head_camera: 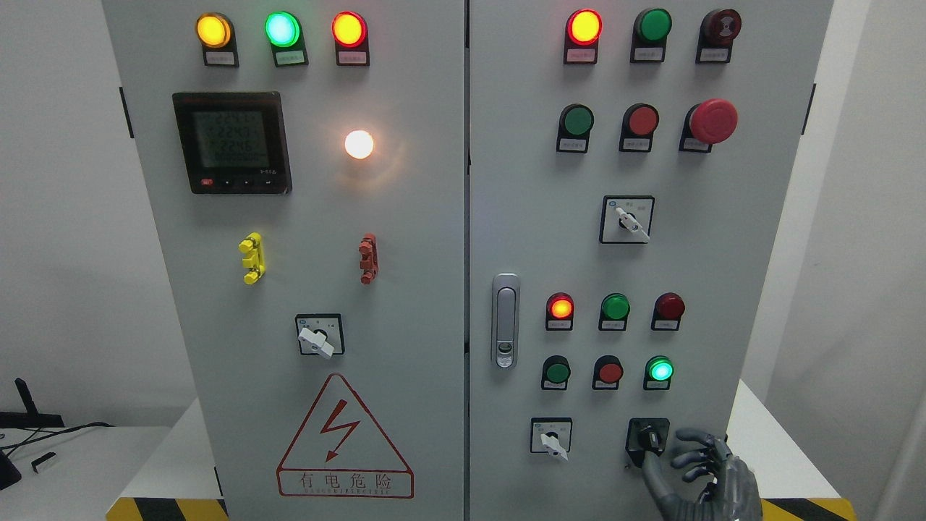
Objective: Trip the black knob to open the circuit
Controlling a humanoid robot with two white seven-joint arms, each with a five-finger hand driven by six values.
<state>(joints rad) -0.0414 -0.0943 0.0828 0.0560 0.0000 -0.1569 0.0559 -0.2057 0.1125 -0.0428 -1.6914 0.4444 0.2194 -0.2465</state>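
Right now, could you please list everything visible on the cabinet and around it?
cabinet: one, grey, two doors, fills the view
meter: one, black, left door upper part
round lamps and buttons: many, yellow, green, red and one white, top of left door and rows on right door
mushroom button: one, red, right door upper right
handles: two, yellow and red, left door middle
white selector switches: three, one left door, two right door
black knob: one, right door bottom
door latch: one, silver, right door left edge
warning triangle: one, red, left door bottom
right hand: one, dark grey, lower right, thumb by the black knob
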